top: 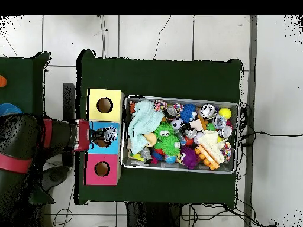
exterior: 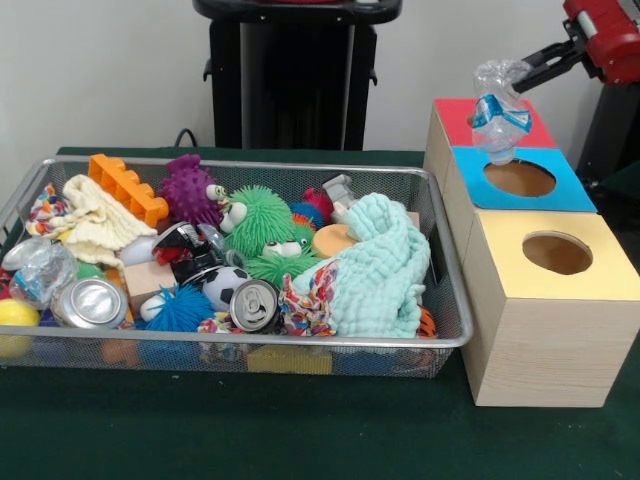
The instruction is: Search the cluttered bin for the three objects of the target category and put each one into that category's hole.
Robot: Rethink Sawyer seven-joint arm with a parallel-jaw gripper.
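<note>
While its jaws grip a crumpled plastic bottle (exterior: 499, 110), the arm (top: 35, 145) reaches over the blue box (exterior: 528, 180).

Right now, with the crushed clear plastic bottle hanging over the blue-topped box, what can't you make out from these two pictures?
- Gripper: in the front view the crushed clear plastic bottle covers its tips.
- Red-topped box: its hole is hidden behind the bottle in the front view.
- Blue-topped box: overhead, bottle and arm cover its hole.
- Wire mesh bin: items beneath the mint green cloth are hidden.
</note>
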